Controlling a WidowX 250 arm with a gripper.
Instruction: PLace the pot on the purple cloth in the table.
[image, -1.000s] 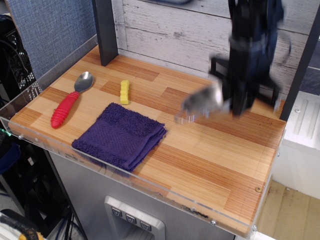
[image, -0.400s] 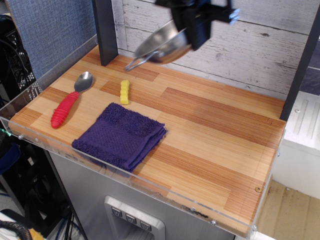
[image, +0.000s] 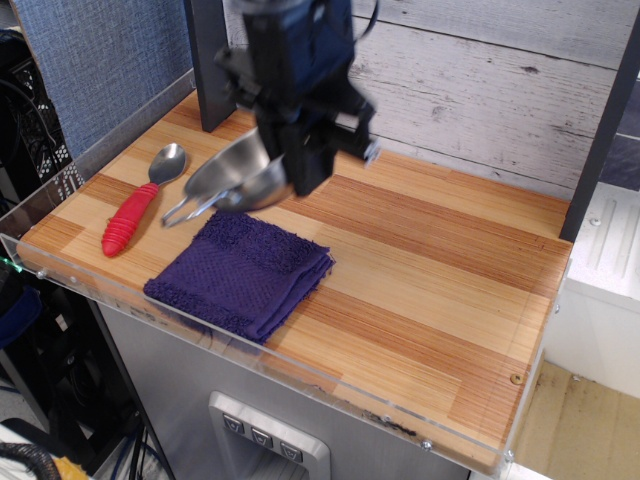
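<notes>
- The pot, a shiny round steel bowl with a thin wire loop handle sticking out at its lower left, is hanging tilted in the air just above the far edge of the purple cloth; a moment ago it was a little lower, over the right side of the table.
- The gripper (dark, slightly blurred) is clamping the pot's right rim, having moved up a little and leftward.
- The fuzzy, roughly square cloth is lying unmoved on the striped wooden table.
- A red-handled metal spoon is resting to the left.
</notes>
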